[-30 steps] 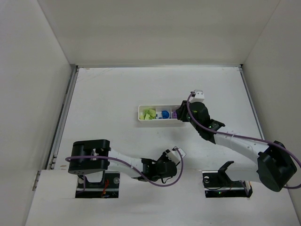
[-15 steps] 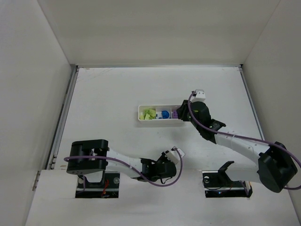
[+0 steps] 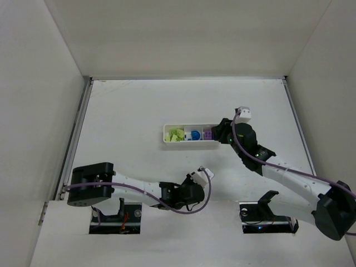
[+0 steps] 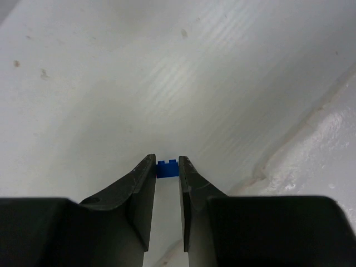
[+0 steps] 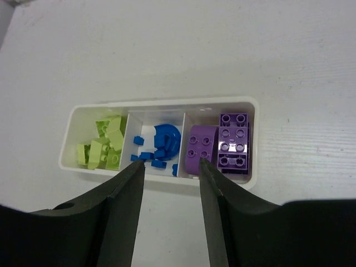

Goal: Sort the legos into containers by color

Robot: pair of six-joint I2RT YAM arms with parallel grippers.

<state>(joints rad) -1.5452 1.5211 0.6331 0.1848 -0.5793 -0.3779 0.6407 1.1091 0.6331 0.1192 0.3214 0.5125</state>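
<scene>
Down near the front edge of the surface, the left hand has its fingers drawn narrow, with a tiny blue brick pinched between the very tips. That shallow hold looks risky: a jolt on the long carry to the tray could flick it loose. Over the tray the right hand hangs wide and empty, possibly crowding the blue middle compartment.

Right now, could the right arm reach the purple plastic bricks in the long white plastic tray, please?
Probably yes: its open fingers face the tray, with nothing between them and the purple bricks.
</scene>
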